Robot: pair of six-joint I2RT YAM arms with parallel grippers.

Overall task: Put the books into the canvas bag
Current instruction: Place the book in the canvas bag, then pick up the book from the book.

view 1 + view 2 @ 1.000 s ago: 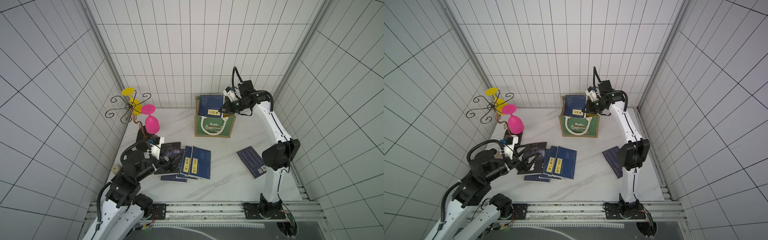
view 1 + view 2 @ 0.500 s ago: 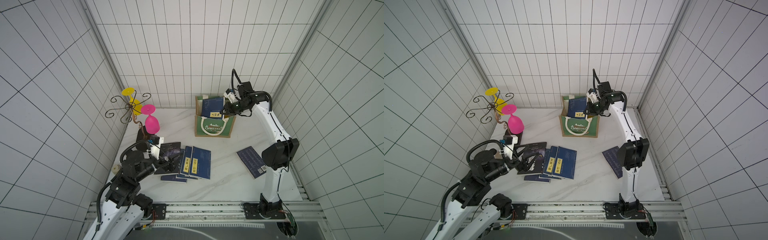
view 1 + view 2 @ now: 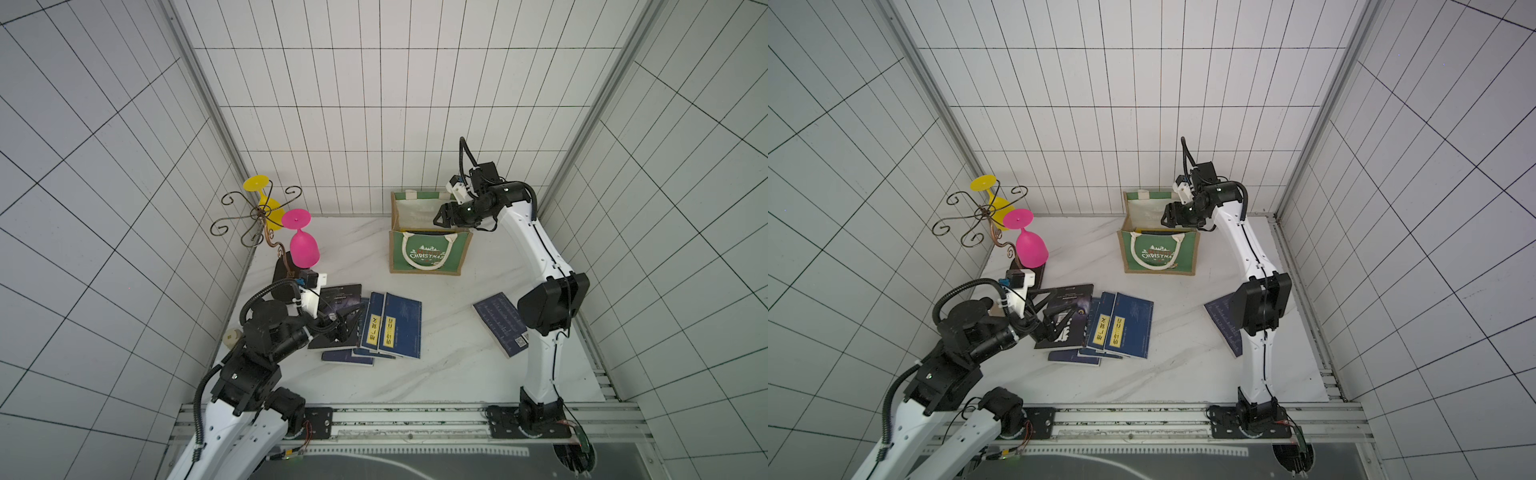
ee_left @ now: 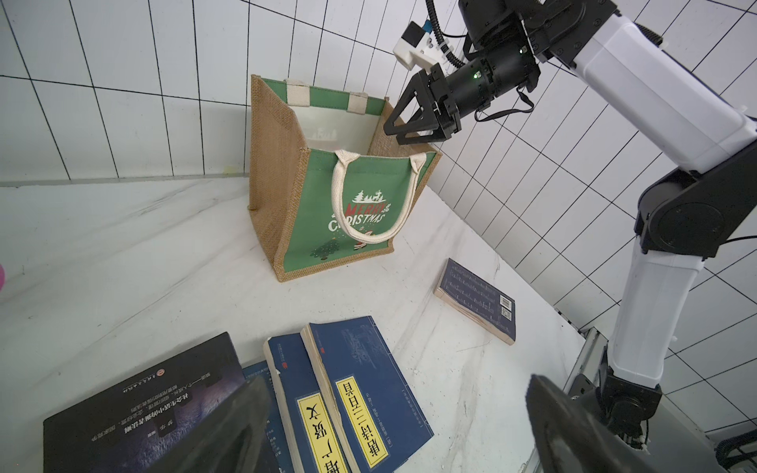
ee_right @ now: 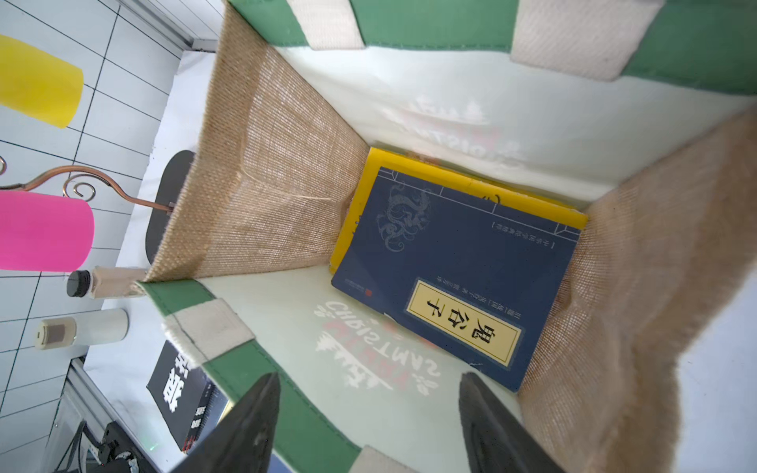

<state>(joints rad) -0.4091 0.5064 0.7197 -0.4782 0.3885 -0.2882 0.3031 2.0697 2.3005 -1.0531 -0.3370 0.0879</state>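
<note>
The canvas bag (image 3: pixel 455 254) (image 3: pixel 1187 254) (image 4: pixel 368 192) stands upright at the back of the table, its mouth open. My right gripper (image 3: pixel 440 217) (image 3: pixel 1168 216) (image 4: pixel 395 132) (image 5: pixel 368 383) hangs open and empty just above that mouth. Inside the bag a navy book (image 5: pixel 450 266) lies on a yellow one (image 5: pixel 471 185). More books lie in a pile (image 3: pixel 392 328) (image 3: pixel 1125 328) at the front left: navy ones (image 4: pixel 360 381) and a black one (image 3: pixel 338 296) (image 4: pixel 143 405). My left gripper (image 3: pixel 348 319) (image 3: pixel 1054 320) (image 4: pixel 395 383) hovers open over the pile. One navy book (image 3: pixel 496 320) (image 4: pixel 477 299) lies alone at the right.
A curled metal stand (image 3: pixel 253 216) at the back left holds a pink glass (image 3: pixel 304 249) and a yellow glass (image 3: pixel 266 203) upside down. A small white bottle (image 3: pixel 232 337) stands by the left wall. The arms' mounting rail (image 3: pixel 395 419) runs along the front edge.
My right gripper has opened. The navy book it held upright in the bag's mouth has dropped down inside. The left arm has not moved.
</note>
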